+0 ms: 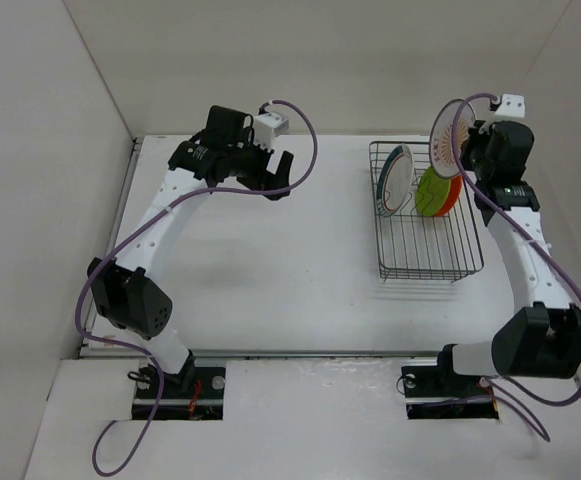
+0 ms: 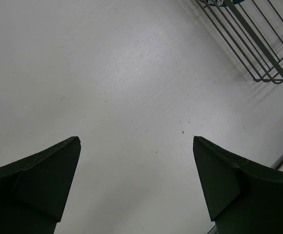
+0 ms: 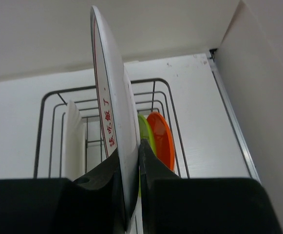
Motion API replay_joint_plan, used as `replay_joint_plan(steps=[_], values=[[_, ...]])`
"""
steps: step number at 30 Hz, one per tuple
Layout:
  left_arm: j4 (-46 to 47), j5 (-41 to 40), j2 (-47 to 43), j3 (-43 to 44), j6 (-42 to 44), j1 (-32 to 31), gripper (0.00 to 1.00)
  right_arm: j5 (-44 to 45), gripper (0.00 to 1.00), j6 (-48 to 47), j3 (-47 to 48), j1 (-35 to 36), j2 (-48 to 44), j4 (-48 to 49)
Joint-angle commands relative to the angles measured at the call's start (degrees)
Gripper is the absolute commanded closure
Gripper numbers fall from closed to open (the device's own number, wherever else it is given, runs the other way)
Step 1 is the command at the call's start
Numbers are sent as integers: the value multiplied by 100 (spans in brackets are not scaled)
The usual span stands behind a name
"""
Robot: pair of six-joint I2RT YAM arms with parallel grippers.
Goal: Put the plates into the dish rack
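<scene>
Top external: three plates stand on edge in the far half of the dish rack point(image 1: 428, 235). From left to right they are the teal-rimmed plate point(image 1: 395, 180), the lime green plate point(image 1: 431, 189) and the orange plate point(image 1: 451, 196). The right gripper point(image 1: 462, 157) holds the sunburst plate point(image 1: 442, 140) upright above the green and orange pair. The left gripper point(image 1: 278, 172) hangs well apart to the left, over the table point(image 1: 270, 270).

Left wrist: fingers spread wide with nothing between them. A corner of the rack shows at upper right.

Right wrist: fingers are clenched on the sunburst plate's lower rim only. A gap shows between the teal-rimmed and green plates.

Risk, as judged: the held plate lines up just beside the green one. A straight descent could land it on that rim or on a divider wire, and the narrow edge grip could then let the plate pivot or slip. That could also knock the neighbouring plates.
</scene>
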Motion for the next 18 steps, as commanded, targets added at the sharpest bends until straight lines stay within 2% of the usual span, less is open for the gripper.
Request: replay_joint_plan(steps=[1, 9, 18], values=[[79, -32, -145, -28, 16, -27, 0, 379, 100, 32, 435, -30, 159, 221], [79, -32, -197, -133, 68, -27, 0, 361, 100, 147, 365, 93, 853, 344], [79, -32, -145, -133, 68, -27, 0, 721, 100, 262, 32, 523, 1083, 458]])
